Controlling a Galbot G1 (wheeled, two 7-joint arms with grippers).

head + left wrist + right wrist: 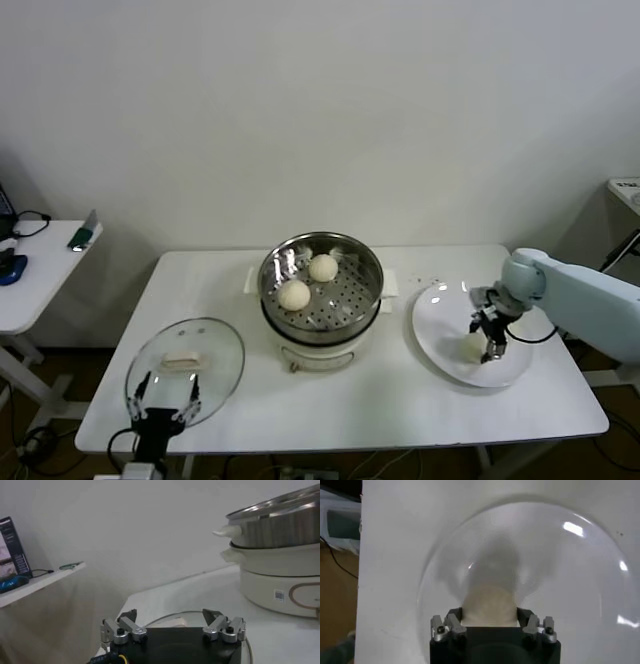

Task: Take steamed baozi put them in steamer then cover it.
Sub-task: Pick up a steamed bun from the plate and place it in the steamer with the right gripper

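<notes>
Right tool (490,614) narrowed around a steamed baozi (489,605) on the white plate (580,580); left tool (174,625) wide open.

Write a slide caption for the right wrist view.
Right gripper fingers close around a baozi on the white plate.

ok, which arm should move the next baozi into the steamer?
Right. The right gripper is down on the white plate with its fingers around the baozi there. The left gripper sits open at the table's near edge by the cover, across the steamer from that plate.
</notes>
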